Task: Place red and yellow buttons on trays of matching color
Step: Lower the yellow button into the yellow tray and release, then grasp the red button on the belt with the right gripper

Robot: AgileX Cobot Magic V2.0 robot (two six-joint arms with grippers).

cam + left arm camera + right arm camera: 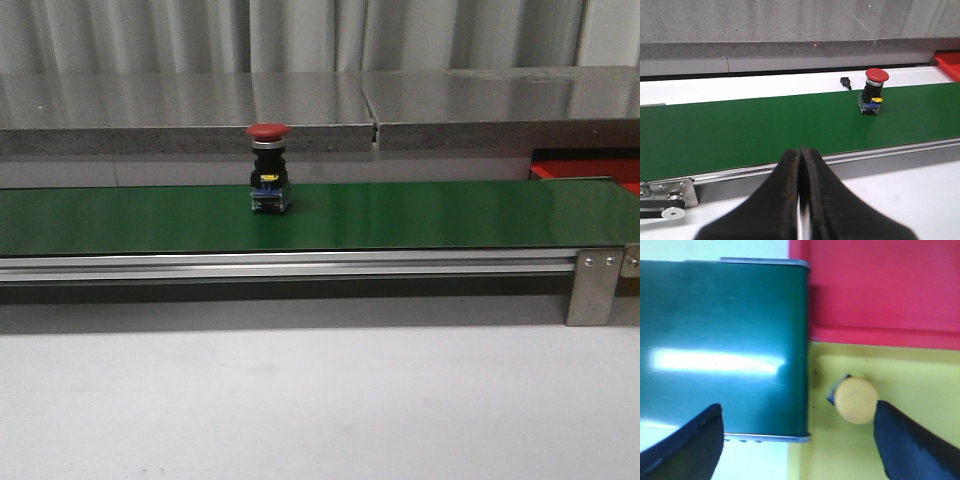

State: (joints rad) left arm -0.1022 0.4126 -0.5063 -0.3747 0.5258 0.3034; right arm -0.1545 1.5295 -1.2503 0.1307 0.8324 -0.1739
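Green belt runs across table. Red tray at belt end, bare. Yellow tray beside it, edges touching, yellow button sitting inside. Red button upright mid-belt, well apart from trays. Left gripper pinched closed, empty, near side of belt. Right gripper spread wide over belt end, one finger beside yellow button.

Black, smooth, tapering left gripper jaws; dark blue-black right gripper jaws.
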